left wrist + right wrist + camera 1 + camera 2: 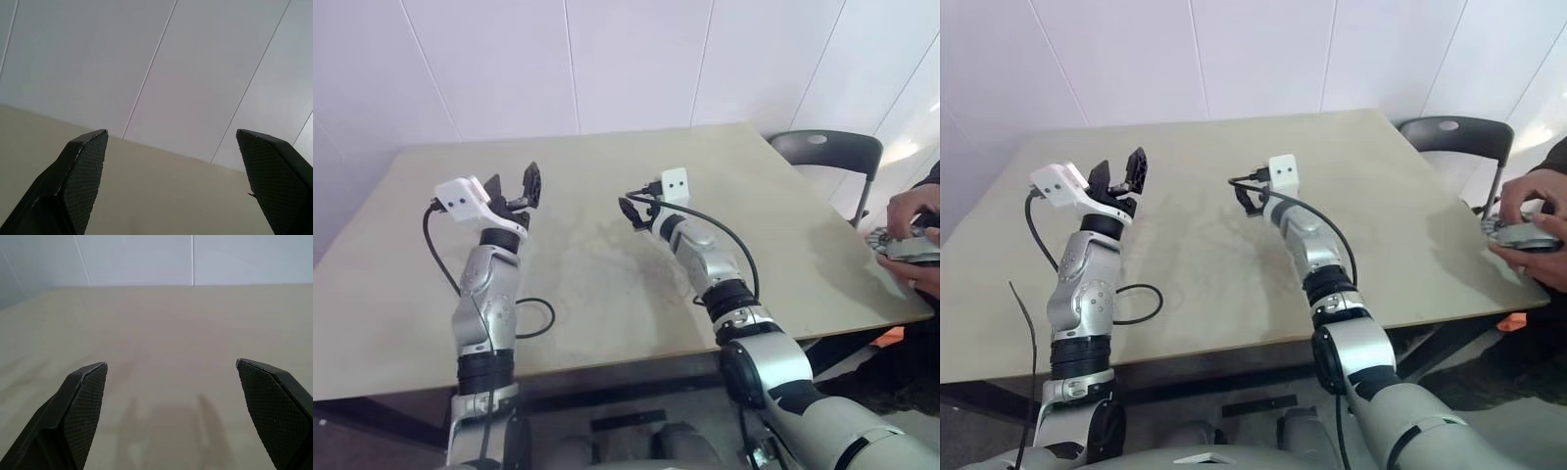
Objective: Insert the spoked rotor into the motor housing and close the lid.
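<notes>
Table (607, 284): beige top, bare under both arms; no motor part lying on it that I can see.
Left gripper (512, 186): raised over table's left half, tipped up twd the wall (195, 73). Fingers (83, 171) wide apart in wrist view, nothing betw them.
Right gripper (632, 211): held low over table centre, about level. Fingers (83, 406) spread wide, nothing betw them; bare tabletop ahead.
Person's hands (1528, 220): at table's far right edge, on the robot's right, well apart from both grippers. Both hands busy w/ smth round.
Round metal part (1518, 235): silvery-grey, round, in the person's hands at the table edge. Prob a motor part, but too small and too covered to tell if it's the housing, the lid or the rotor.
Chair (827, 152): dark seat back past table's right corner.
Task items: spoked rotor, motor housing, lid – none set out within reach of the robot.
Progress: judged at the very start. Rotor not in housing, lid not on, nothing picked up.
Left to do: parts need to reach the table, then grasp rotor, seat it in the housing, place lid on top.
</notes>
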